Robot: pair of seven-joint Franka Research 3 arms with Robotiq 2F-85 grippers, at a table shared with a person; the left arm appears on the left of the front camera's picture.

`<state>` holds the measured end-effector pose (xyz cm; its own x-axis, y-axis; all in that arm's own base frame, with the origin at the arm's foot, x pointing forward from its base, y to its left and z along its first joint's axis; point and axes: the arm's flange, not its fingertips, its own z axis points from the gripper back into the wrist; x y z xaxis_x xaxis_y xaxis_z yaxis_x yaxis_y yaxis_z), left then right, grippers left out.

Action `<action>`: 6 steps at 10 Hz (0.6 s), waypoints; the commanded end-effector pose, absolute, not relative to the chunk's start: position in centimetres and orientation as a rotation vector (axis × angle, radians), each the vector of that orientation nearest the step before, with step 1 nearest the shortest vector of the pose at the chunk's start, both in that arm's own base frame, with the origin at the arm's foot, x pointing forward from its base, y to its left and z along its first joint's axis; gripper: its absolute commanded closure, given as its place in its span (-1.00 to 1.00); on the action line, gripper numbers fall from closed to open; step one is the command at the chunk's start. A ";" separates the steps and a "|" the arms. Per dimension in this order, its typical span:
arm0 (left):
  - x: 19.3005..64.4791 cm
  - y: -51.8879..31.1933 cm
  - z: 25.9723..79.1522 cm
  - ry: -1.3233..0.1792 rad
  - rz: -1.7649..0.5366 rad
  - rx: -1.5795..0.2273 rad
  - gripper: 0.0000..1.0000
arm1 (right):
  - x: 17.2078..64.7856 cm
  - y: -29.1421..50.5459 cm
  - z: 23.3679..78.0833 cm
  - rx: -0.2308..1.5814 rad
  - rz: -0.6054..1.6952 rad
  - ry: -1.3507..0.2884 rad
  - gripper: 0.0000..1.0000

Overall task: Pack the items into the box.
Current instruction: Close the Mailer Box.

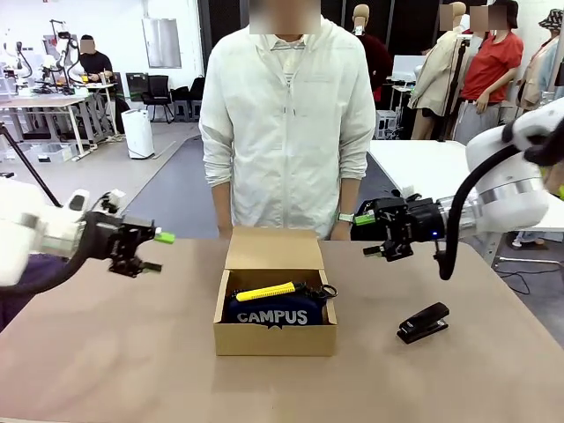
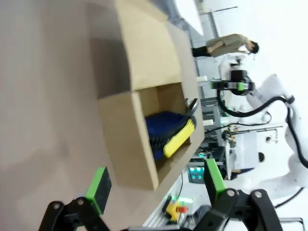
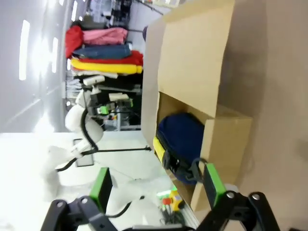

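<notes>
The brown cardboard box stands in the middle of the table with its flap lid raised at the far side. Inside lie the navy pouch with white "CAMPUS" print and, on top of it, the yellow stick tool. My left gripper hovers open to the left of the box, above the table. To the right of the box, my right gripper hangs open at a similar height. The left wrist view looks into the box at the pouch and tool; the right wrist view shows box and pouch.
A black stapler lies on the table right of the box, under my right arm. A person in a pale jacket stands at the far edge behind the box. Bare brown tabletop spreads on both sides.
</notes>
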<state>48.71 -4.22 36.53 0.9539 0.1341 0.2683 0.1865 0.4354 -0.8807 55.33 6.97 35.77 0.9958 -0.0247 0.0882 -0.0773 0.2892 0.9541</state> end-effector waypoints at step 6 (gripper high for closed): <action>63.0 -11.2 24.5 -0.309 -0.199 -1.374 -1.00 | 65.6 11.8 30.3 1.238 -0.065 0.210 -1.00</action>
